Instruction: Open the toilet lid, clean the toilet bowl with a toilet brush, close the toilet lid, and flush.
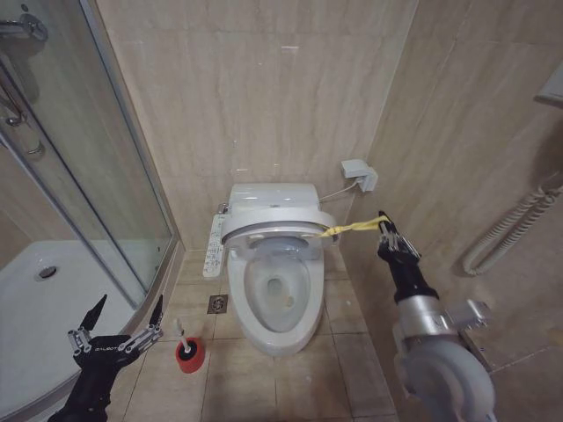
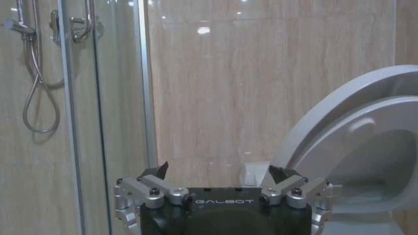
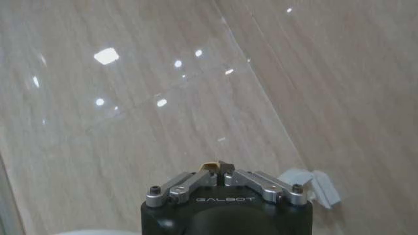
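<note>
Head view: the glossy white toilet lid (image 1: 274, 230) is seen part-raised over the oval ceramic toilet bowl (image 1: 278, 294), long axis running near to far. The yellow strap (image 1: 352, 229) is stretched taut rightward to the right gripper (image 1: 383, 220), pinched shut on it. The toilet brush (image 1: 182, 336) stands upright in the red holder cup (image 1: 189, 354), near left. The left gripper (image 1: 119, 322) is spread wide (idle, low left).

Left wrist view: the left gripper's fingers (image 2: 156, 171) are splayed; the curved lid is at the far right.

Right wrist view: the jaws are closed on a yellow strap end.
</note>
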Robot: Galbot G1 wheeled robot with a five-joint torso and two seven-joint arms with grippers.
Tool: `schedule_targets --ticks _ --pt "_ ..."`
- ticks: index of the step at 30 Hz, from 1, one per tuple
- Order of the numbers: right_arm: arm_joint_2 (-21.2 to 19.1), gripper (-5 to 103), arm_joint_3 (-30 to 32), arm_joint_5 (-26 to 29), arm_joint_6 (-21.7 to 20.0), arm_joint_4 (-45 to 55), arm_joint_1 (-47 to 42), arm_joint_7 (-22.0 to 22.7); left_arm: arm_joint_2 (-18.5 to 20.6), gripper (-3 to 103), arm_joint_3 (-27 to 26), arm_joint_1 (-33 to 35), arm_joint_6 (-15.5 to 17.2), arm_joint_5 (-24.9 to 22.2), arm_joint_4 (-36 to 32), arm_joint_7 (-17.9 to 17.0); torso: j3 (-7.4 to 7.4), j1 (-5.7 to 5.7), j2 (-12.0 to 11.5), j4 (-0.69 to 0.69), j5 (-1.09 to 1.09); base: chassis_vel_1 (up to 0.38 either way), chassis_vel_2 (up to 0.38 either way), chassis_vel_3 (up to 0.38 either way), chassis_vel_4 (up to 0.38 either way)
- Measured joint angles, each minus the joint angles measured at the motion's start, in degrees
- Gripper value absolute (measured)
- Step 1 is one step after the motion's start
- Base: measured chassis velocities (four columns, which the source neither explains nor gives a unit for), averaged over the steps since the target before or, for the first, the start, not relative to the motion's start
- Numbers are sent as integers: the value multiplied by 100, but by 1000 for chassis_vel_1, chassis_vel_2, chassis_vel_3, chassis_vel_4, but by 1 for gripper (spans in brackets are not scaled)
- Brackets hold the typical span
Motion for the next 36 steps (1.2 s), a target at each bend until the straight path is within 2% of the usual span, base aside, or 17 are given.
schedule_targets --ticks 7,13,26,36 --pt "-19 2 -231 -129 403 -1036 884 -54 0 100 0 0 0 0 0 0 0 -1 1 0 -1 0 0 0 0" --pt "-146 2 -419 -140 517 -1848 1859 -55 0 100 0 0 0 0 0 0 0 -1 0 2 0 0 0 0 0" --pt "-174 2 -811 -456 930 -3176 3260 -118 0 100 0 0 0 0 0 1 0 -1 0 2 0 0 0 0 0" --pt "-499 2 -1131 -810 1178 -4434 4558 -292 0 100 0 0 0 0 0 0 0 0 0 1 1 0 0 0 0"
